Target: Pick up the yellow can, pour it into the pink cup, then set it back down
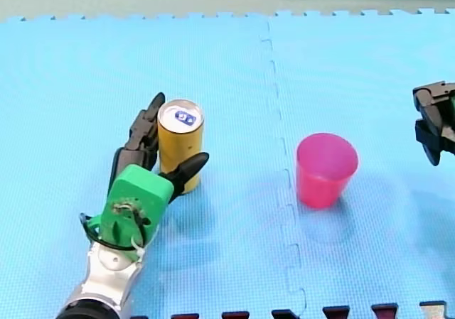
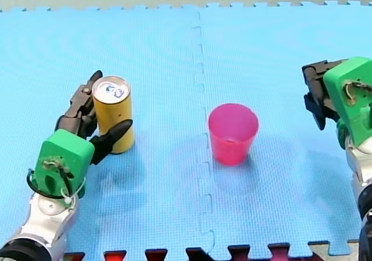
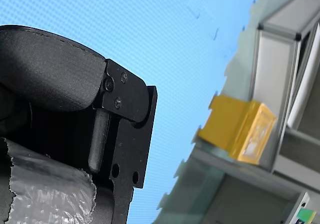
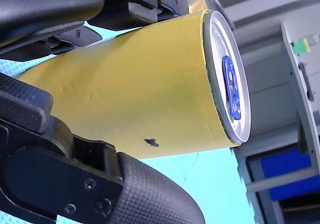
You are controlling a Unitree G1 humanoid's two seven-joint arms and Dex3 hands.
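Left hand (image 2: 87, 134) of mine is clamped on the yellow can (image 1: 180, 146), fingers (image 1: 146, 133) along one side and thumb (image 1: 189, 170) on the other. The can stands upright on the blue foam mat (image 1: 213, 63), right in my grip. Well apart on the thumb's side sits the pink cup (image 1: 325, 170), and beyond it is my right hand (image 2: 326, 95).
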